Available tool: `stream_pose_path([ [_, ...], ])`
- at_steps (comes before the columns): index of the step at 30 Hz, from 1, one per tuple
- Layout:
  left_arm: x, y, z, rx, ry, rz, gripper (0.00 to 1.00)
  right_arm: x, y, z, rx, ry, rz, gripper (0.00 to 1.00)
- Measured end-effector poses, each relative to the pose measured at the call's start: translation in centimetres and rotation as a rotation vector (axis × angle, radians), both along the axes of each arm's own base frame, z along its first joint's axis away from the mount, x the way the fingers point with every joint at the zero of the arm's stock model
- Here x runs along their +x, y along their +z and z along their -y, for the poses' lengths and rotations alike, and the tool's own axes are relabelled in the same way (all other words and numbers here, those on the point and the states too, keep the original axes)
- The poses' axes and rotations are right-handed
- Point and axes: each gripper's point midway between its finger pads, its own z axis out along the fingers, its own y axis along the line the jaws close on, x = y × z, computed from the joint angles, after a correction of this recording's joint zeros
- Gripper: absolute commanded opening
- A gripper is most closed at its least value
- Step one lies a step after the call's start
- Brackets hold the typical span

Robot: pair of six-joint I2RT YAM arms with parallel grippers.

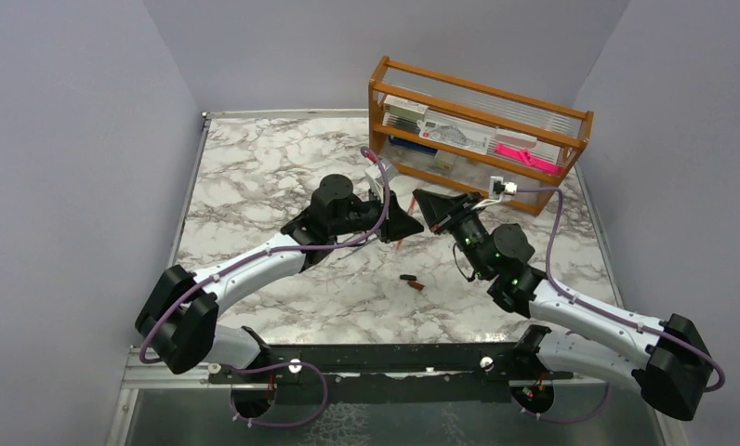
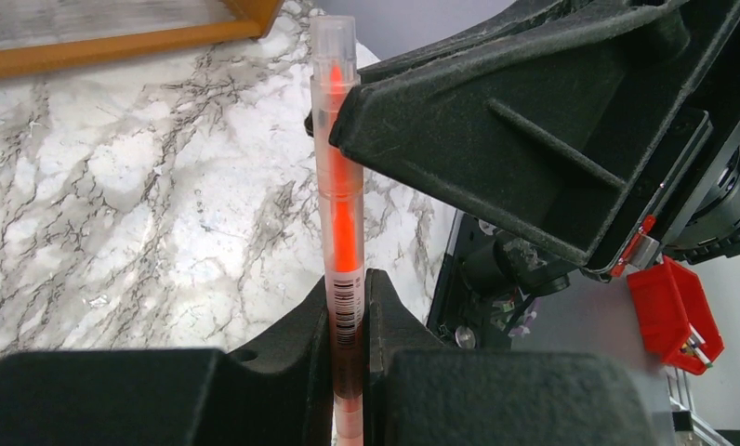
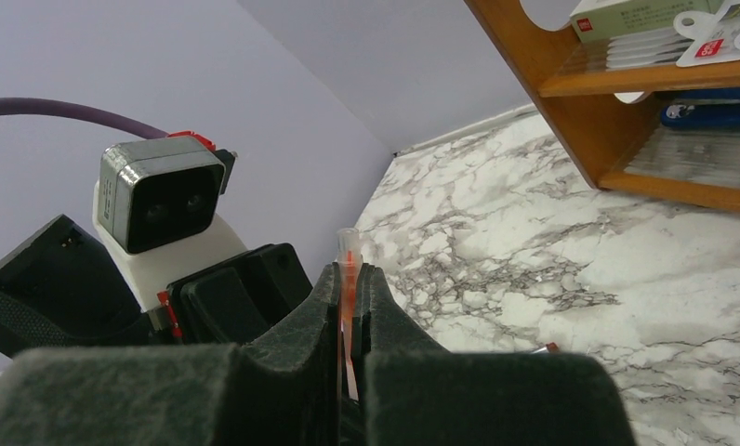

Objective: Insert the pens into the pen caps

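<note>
Both are clamped tight on the same orange pen (image 2: 336,214), left gripper (image 2: 348,299) at one end, right gripper (image 3: 350,288) further along, so its long axis runs straight between them above the bench (image 1: 255,167). The left wrist view shows both grips. Only the overhead shows the caps (image 1: 412,282) lying below, about equally near either arm.

Your translucent orange-red pen (image 2: 340,214), with a barcode label on its barrel, is held off the desk (image 1: 255,167) in front of the wooden rack (image 1: 478,130). The left hand (image 2: 349,302) pinches one end and the right hand (image 3: 350,283) the other. The black cap (image 1: 406,278) and dark red cap (image 1: 417,286) lie side by side on the desk, farther from the rack.
</note>
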Motion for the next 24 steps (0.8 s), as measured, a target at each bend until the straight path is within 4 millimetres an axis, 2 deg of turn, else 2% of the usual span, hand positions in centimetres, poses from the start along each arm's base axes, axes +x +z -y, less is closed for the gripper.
stream_pose_path([
  [9, -0.2, -0.1, 0.1, 0.015, -0.016, -0.019, 0.0, -0.5, -0.9, 0.2, 0.021, 0.011, -0.009, 0.01],
  [15, -0.6, 0.0, 0.3, 0.013, -0.043, -0.021, 0.0, -1.0, -0.4, 0.7, 0.035, 0.018, 0.002, 0.01],
  [19, -0.6, 0.5, 0.4, -0.001, -0.05, 0.003, 0.0, -1.4, 0.0, 0.9, 0.036, 0.029, 0.006, 0.09],
  [24, 2.2, 3.2, -0.4, -0.078, 0.053, 0.12, 0.0, -4.1, -1.1, -0.6, -0.014, 0.165, -0.019, 0.26],
])
